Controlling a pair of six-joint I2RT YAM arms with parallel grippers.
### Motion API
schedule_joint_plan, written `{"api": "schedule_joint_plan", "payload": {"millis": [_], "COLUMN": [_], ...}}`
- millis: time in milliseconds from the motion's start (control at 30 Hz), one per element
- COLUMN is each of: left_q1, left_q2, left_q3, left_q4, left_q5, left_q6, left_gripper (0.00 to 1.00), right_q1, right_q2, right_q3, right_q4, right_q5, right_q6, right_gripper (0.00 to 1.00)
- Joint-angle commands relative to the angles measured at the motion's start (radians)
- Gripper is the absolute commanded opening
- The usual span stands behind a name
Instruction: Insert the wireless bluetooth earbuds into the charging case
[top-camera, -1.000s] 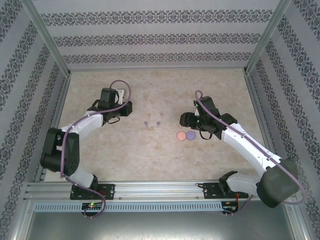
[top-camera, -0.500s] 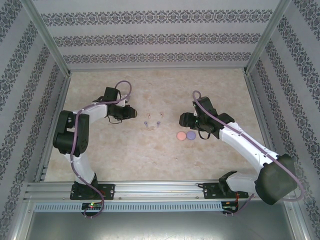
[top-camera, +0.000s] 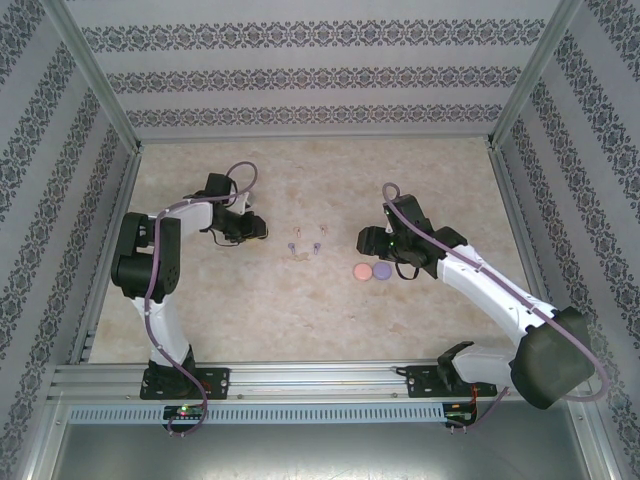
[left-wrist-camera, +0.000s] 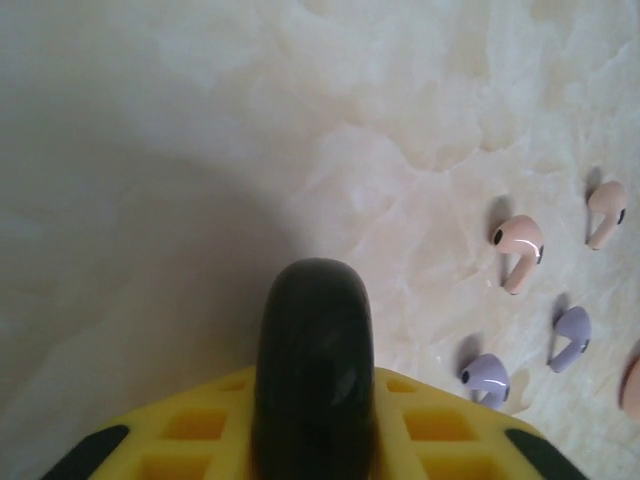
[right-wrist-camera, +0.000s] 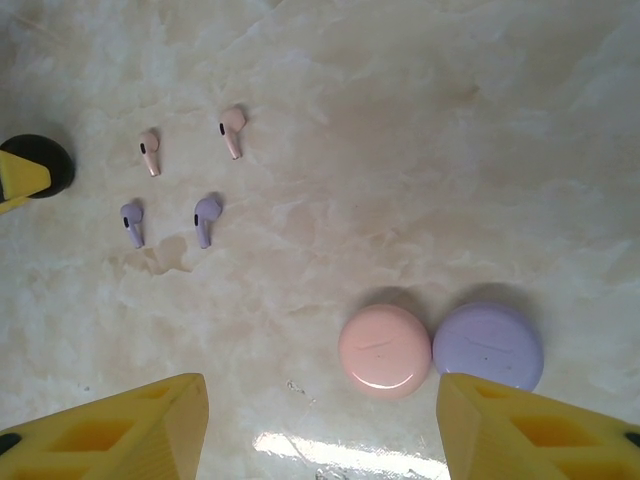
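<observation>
**Four earbuds and two discs on the marbled table (top-camera: 300, 320).**
Mid-table, two pink earbuds (right-wrist-camera: 232, 130) lie at 12 o'clock of two purple earbuds (right-wrist-camera: 206, 218). At their 4 o'clock, one pink disc (right-wrist-camera: 385, 351) sits just beside one purple disc (right-wrist-camera: 488, 346). The left gripper (top-camera: 258, 228), at 9 o'clock, has a black rounded object (left-wrist-camera: 312, 360) between its fingers, but whether they clamp it cannot be told. The right gripper (right-wrist-camera: 318, 395) has its fingers apart and empty, near the discs.

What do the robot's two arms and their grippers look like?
The left arm and the right arm both have white link shells, black joint housings and a mauve cable looping along each. The right gripper has yellow fingers with moulded square pockets and black patches; the left gripper shows the same yellow lattice.
</observation>
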Motion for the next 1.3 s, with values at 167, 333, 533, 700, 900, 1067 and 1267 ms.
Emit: {"api": "schedule_joint_plan", "payload": {"millis": [167, 333, 533, 700, 900, 1067, 1267], "left_q1": [0.057, 0.090, 0.119, 0.142, 0.136, 0.077, -0.010], "left_q2": [0.042, 0.042, 0.045, 0.004, -0.162, -0.322, -0.450], "left_q3": [0.056, 0.088, 0.118, 0.127, 0.074, 0.005, -0.026], "left_q4": [-0.106, -0.124, -0.150, -0.141, -0.027, 0.100, 0.180], "left_q5": [-0.058, -0.077, -0.100, -0.130, -0.084, -0.052, -0.044], "left_q6": [0.064, 0.076, 0.090, 0.079, 0.008, -0.055, -0.074], "left_gripper": [0.37, 0.45, 0.49, 0.50, 0.51, 0.52, 0.54], "right_q1": [0.033, 0.062, 0.110, 0.134, 0.142, 0.153, 0.153], "right_q2": [0.036, 0.069, 0.101, 0.105, 0.139, 0.210, 0.292], "right_q3": [0.011, 0.024, 0.025, 0.015, 0.003, 0.036, 0.121], "right_q4": [-0.033, -0.068, -0.082, -0.090, -0.080, -0.062, -0.086], "right_q5": [0.053, 0.084, 0.116, 0.137, 0.134, 0.121, 0.142], "right_q6": [0.000, -0.005, 0.007, 0.038, 0.064, 0.039, -0.107], "right_gripper": [0.63, 0.66, 0.69, 0.70, 0.70, 0.70, 0.70]}}
